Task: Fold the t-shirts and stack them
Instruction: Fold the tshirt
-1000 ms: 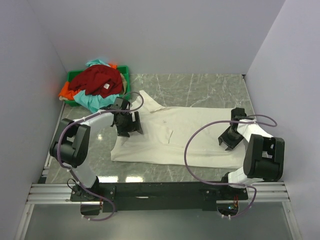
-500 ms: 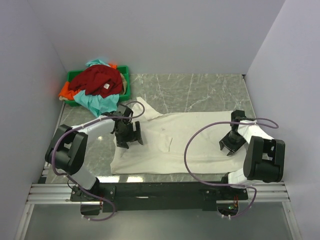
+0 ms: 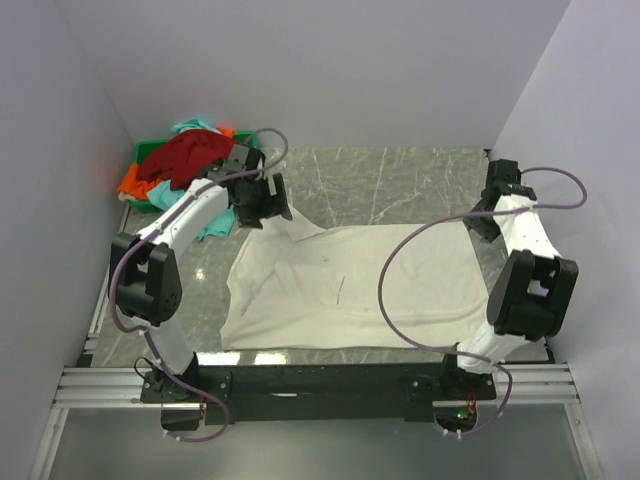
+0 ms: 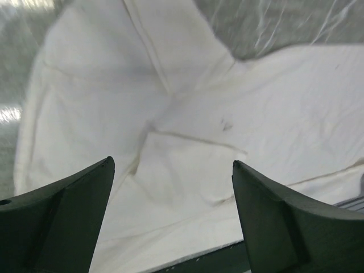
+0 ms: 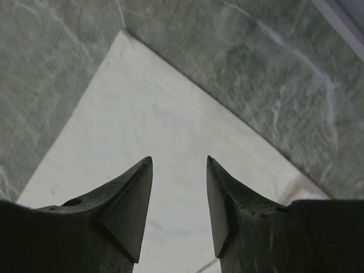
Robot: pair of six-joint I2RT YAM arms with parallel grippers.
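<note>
The cream-white t-shirt (image 3: 350, 285) lies spread flat on the marble table (image 3: 400, 185). It also shows in the left wrist view (image 4: 187, 85) and in the right wrist view (image 5: 131, 119). My left gripper (image 3: 266, 198) (image 4: 172, 162) hangs open and empty above the shirt's far left part. My right gripper (image 3: 485, 222) (image 5: 179, 158) is open and empty above the shirt's far right corner. The dark red t-shirt (image 3: 190, 155), the teal one (image 3: 196, 127) and the orange one (image 3: 133, 182) lie piled in the bin.
The green plastic bin (image 3: 150, 152) stands at the far left corner, partly hidden by the left arm. Walls close in the table on the left, back and right. A black rail (image 3: 330, 380) runs along the near edge.
Both grippers have risen off the shirt and moved toward the far side, the left to the far left part, the right to the far right corner. The shirt now lies squarer.
</note>
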